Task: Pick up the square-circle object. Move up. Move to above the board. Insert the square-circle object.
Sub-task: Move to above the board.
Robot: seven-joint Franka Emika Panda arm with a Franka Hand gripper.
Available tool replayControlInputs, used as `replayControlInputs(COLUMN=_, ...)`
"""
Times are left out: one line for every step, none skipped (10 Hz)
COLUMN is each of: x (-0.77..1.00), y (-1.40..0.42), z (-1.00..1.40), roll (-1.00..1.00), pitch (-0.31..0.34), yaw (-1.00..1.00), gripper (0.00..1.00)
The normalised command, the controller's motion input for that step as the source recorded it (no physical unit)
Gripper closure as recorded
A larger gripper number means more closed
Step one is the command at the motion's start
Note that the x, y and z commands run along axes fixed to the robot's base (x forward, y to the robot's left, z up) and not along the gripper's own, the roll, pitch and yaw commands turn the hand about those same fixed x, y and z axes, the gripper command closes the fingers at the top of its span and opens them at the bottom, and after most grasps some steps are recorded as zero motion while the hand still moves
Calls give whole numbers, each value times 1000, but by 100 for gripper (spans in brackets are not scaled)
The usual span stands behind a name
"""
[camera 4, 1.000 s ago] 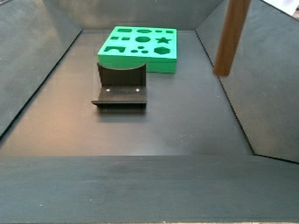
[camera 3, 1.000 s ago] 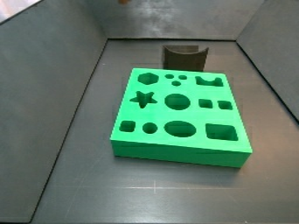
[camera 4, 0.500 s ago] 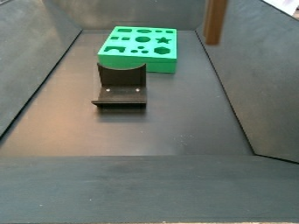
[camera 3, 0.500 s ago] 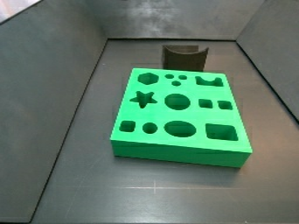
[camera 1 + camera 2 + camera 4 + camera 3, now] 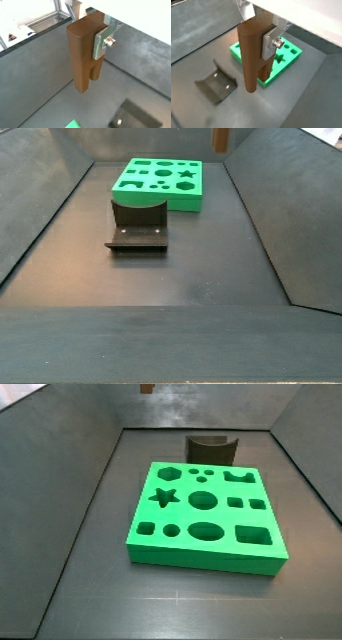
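The gripper, high above the floor, is clamped on the upper part of the square-circle object, which hangs with its long axis vertical, while the board lies well below, toward about five o'clock of the peg's tip.

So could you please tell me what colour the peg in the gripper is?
Brown, wood-toned. The peg, held in the gripper, shows best in a wrist view.
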Motion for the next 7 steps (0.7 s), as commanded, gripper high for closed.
replayControlInputs(x=208, y=-1000, z=103, roll=1, pitch=83, yaw=21, gripper=100)
replayControlInputs(x=214, y=-1000, z=104, roll=-13, pitch=93, yaw=17, gripper=100)
replayControlInputs(x=227, y=-1000, z=108, roll=1, pitch=118, yaw=9, gripper=100)
replayControlInputs(x=236, y=-1000, z=110, roll=-6, pitch=119, yaw=11, gripper=100)
replayControlInputs(x=250, y=-1000, z=113, roll=15, pitch=119, yaw=12, gripper=100)
replayControlInputs(x=260, y=-1000, z=118, roll=8, pitch=122, yaw=15, gripper=100)
replayControlInputs(x=284, y=-1000, z=121, roll=9, pitch=122, yaw=8, gripper=100)
